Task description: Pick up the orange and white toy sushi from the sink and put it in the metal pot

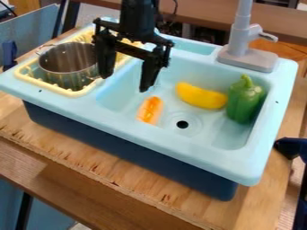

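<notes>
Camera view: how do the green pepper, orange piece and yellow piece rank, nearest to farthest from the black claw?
From the claw, as pictured:
1. Orange piece, left of the drain.
2. Yellow piece, beyond the drain.
3. Green pepper, right of the yellow piece.

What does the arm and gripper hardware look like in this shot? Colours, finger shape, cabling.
Arm: matte black, with a blocky lower section. Gripper: also black, a wide crossbar with angular, bracket-like linkages at its ends, carrying two chunky fingers that narrow toward the tips. A thin dark cable loops beside the arm. I can't make out any markings on either.
</notes>
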